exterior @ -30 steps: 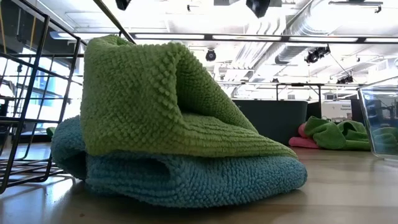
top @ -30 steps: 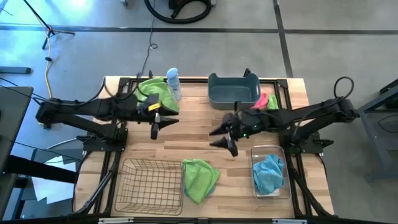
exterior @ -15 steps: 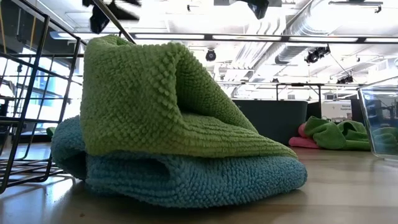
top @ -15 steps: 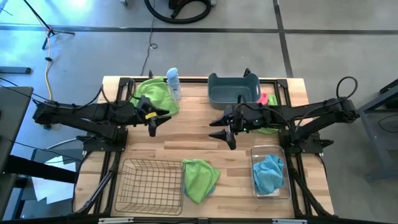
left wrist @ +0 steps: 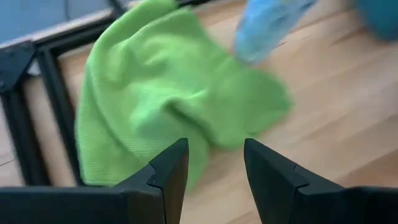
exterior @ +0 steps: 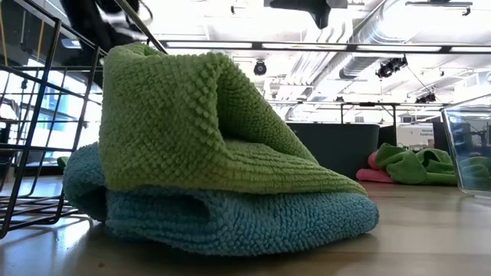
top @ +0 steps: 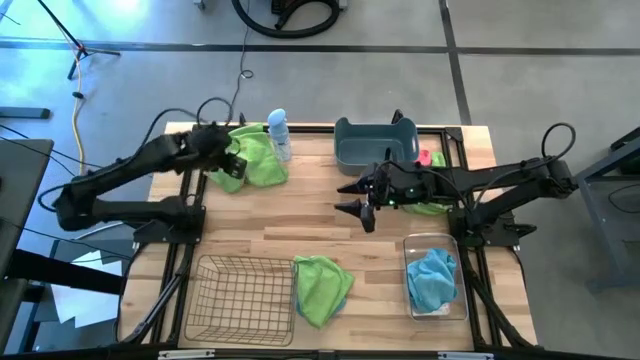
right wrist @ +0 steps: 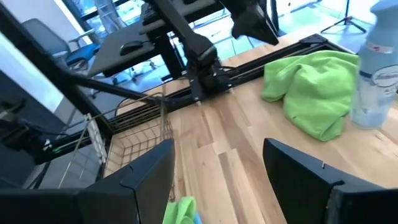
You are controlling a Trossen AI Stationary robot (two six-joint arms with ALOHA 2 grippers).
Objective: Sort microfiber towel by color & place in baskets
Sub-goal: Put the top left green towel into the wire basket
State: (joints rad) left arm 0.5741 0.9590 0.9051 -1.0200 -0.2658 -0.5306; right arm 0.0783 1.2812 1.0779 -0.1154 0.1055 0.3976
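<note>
Green towel (left wrist: 168, 106) just beyond open left claw (left wrist: 214, 163)

Left gripper (top: 228, 166): over green towel (top: 255, 155), far-left corner.
Right gripper (top: 360, 200): mid-table, fingers apart.
Clear bin (top: 434, 278): blue towel (top: 430, 276) inside.

Left arm: reaches toward the far-left part of the table, elbow bent | left end effector (top: 232, 168): fingers (left wrist: 163, 176) parted, pointing down (nothing between them) | Right arm: stretched in from the right to mid-table | right end effector (top: 358, 198): fingers (right wrist: 144, 172) spread wide, empty.
</note>
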